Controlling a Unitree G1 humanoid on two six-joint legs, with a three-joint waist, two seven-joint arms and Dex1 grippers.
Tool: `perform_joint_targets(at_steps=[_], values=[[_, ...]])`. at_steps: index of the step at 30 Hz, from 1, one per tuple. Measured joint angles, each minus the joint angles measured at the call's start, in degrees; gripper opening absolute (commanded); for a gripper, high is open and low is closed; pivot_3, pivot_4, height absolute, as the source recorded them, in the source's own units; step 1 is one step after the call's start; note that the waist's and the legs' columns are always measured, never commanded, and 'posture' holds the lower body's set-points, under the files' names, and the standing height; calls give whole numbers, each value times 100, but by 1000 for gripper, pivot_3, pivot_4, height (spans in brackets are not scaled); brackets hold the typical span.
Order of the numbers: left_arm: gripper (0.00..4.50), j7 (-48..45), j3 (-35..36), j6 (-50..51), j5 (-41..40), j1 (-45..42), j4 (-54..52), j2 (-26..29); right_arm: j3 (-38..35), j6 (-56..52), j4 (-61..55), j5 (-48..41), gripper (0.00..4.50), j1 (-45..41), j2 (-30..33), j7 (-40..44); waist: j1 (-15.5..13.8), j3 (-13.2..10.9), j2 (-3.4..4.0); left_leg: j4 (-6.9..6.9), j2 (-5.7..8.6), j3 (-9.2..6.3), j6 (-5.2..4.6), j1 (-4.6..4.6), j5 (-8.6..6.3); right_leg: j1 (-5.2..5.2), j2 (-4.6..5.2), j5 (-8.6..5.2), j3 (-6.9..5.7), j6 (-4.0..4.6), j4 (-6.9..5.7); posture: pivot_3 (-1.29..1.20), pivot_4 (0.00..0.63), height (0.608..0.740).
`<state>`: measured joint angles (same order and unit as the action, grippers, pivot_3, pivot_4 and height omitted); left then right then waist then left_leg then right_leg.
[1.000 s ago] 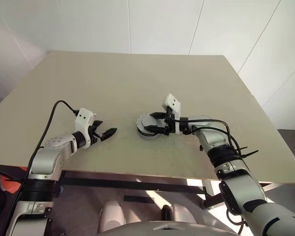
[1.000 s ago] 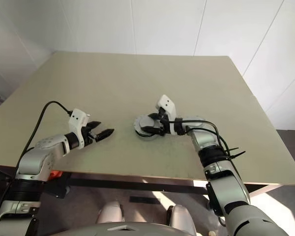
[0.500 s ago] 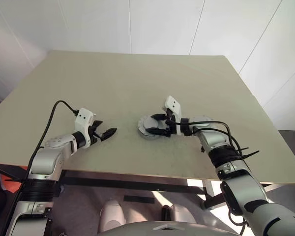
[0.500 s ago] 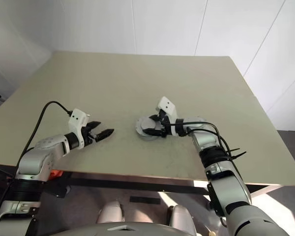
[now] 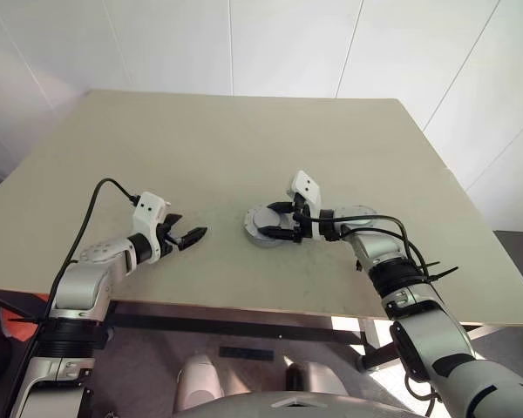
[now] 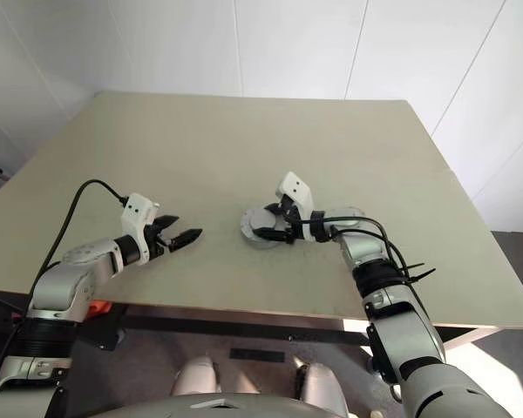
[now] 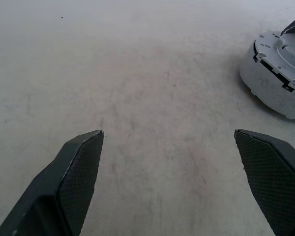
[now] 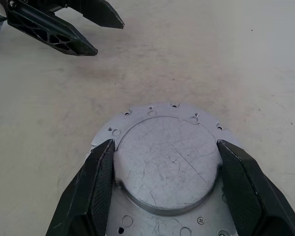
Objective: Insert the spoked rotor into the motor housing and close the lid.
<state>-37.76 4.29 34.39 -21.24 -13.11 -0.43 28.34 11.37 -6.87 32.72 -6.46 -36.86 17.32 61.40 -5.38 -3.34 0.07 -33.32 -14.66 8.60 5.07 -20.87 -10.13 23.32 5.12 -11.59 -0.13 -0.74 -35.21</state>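
My right gripper (image 8: 164, 187) sits low over the motor housing (image 8: 167, 167), its two black fingers (image 8: 91, 196) spread to either side of the raised round centre and pressed against its edge, so I read it as gripping that boss rather than hanging free. My left gripper (image 5: 185, 236) hovers wide open and empty over bare table (image 5: 200, 148), well apart from the housing and pointing toward it.

My worry is the grip itself. The fingers bear on a shallow, smooth metal step, so if I lift or twist, they could slide off and the housing would drop or skate across the table. The part also looks to lie with its plain face up; if that is so and I misjudge which side is open, the spoked rotor has nowhere to go. Bringing the left gripper in carelessly could knock the housing out of the right one.

The housing is a round, pale grey metal piece near the middle of the table, nearer the front edge. Its top is a scratched flat disc on a wider flange dotted with small holes. From the left wrist its side wall shows thick and pale.
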Motion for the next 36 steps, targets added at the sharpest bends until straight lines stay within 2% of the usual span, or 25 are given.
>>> perform_joint_targets(at_steps=[36], values=[[4500, -1, -6, -1, 9, 21, -5, 0, -150, -215, 68, -130, 3165, -52, -132, -32, 11, 0, 0, 0, -1, 0, 4, 10, 3, 1, 0, 0, 4, 1, -13, 0, 0, 740]])
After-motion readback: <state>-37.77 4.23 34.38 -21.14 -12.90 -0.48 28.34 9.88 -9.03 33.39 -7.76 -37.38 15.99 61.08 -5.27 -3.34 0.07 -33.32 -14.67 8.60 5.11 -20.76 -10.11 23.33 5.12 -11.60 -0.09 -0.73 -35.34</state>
